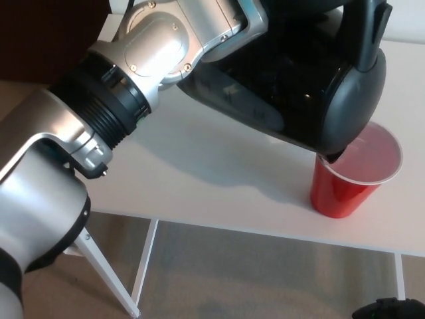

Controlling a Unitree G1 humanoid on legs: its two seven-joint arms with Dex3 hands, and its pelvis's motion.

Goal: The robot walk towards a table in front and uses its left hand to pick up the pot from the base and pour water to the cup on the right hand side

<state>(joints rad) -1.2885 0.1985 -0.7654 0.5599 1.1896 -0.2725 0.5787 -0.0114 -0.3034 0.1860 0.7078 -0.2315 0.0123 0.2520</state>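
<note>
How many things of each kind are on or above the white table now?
Pots: 1, black pot, tilted over the cup
Cups: 1, red cup
Total: 2

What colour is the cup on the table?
The cup is red outside, with a whitish rim; the head view shows it.
</note>
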